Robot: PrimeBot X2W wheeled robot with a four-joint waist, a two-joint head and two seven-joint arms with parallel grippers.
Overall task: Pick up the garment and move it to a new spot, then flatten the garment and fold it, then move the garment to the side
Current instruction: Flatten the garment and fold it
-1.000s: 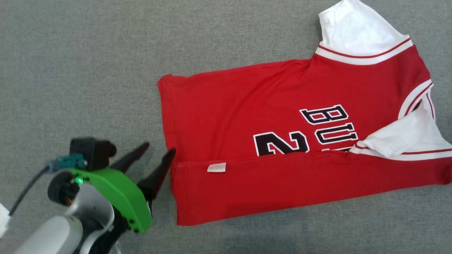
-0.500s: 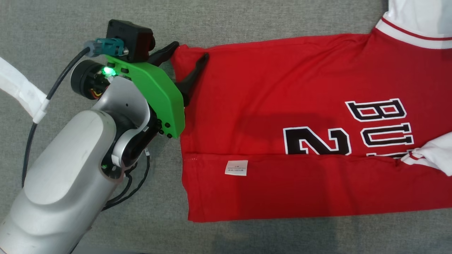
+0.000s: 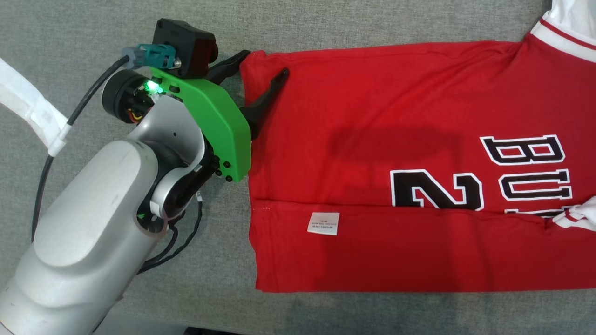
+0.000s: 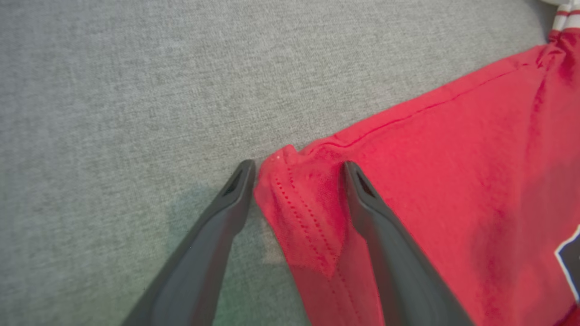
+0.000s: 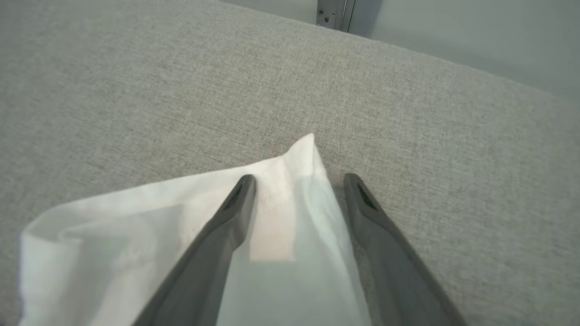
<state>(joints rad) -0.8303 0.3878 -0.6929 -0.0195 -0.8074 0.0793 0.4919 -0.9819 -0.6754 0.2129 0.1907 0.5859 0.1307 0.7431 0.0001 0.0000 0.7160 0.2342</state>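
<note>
Grey cloth surface (image 3: 70, 28), and the red jersey (image 3: 372, 116) lies flat on it, taking up the centre and right of the head view.
The left gripper (image 3: 264, 63) is at the jersey's upper-left corner, fingers apart, the hem corner poking up between them, nothing clamped. In the right wrist view the right gripper (image 5: 297, 177) is spread wide too, straddling the white sleeve (image 5: 136, 217) tip.

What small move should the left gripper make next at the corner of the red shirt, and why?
Probably close the left gripper on the corner of the shirt. Its jaws stand open around that corner: one finger lies outside the hem on the grey surface, the other rests on the red fabric, and the hem is bunched between them, ready to be pinched.
</note>
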